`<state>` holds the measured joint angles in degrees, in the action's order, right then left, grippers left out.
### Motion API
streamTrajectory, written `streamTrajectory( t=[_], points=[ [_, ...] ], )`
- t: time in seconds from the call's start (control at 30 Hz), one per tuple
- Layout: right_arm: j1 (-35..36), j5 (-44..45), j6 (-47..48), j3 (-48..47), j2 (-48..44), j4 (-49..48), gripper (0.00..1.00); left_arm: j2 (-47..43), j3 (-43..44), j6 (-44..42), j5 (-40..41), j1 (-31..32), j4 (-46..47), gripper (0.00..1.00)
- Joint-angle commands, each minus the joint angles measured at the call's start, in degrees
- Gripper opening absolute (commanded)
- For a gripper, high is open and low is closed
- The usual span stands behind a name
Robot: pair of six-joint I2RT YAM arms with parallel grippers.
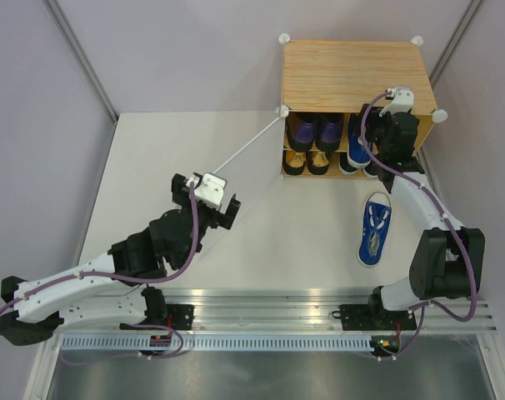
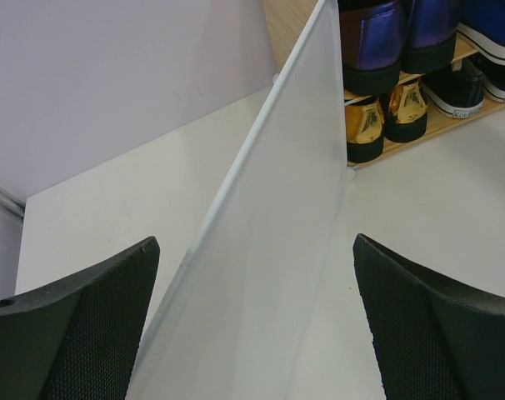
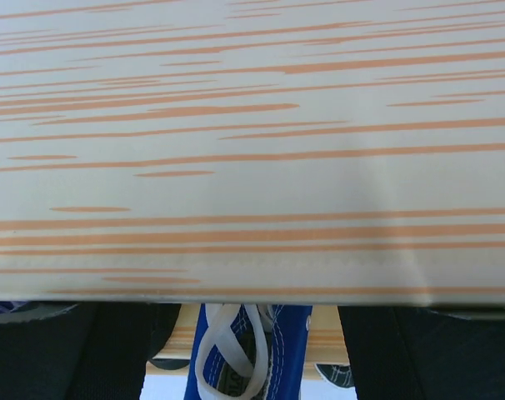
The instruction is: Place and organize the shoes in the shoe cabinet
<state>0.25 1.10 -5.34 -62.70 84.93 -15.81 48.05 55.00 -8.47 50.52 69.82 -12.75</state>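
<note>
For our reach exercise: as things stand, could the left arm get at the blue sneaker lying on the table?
Probably not directly: the left gripper straddles the open door panel, and the blue sneaker lies far across, beside the right arm.

Shoe cabinet (image 1: 352, 71): pale wood grain, orange streaks. Door panel (image 2: 261, 250): white. 2 purple shoes (image 1: 302, 131), 2 gold shoes (image 1: 296, 161). Sneaker (image 1: 375, 229): blue, white laces. Lower-right pair (image 2: 457, 87): apparently black.

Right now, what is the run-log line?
left gripper: open astride door | right gripper: open around sneaker at cabinet | other sneaker: on table
</note>
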Motion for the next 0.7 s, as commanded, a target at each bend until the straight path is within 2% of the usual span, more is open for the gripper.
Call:
streamTrajectory(
  t=[0.0, 0.17, 0.67],
  points=[
    [0.1, -0.93, -1.77, -3.66, -2.39, 2.54, 0.82, -0.15, 1.16, -1.64, 0.01, -0.12, 0.98, 1.0],
    [0.1, -1.02, -3.35, -2.61, -4.85, 4.65, 0.82, -0.33, 1.25, -1.55, -0.07, -0.12, 0.97, 1.0],
    [0.1, -2.58, -8.19, 11.26, -18.21, 9.05, 0.82, -0.33, 1.42, -1.02, -0.69, -0.12, 0.36, 1.0]
  ],
)
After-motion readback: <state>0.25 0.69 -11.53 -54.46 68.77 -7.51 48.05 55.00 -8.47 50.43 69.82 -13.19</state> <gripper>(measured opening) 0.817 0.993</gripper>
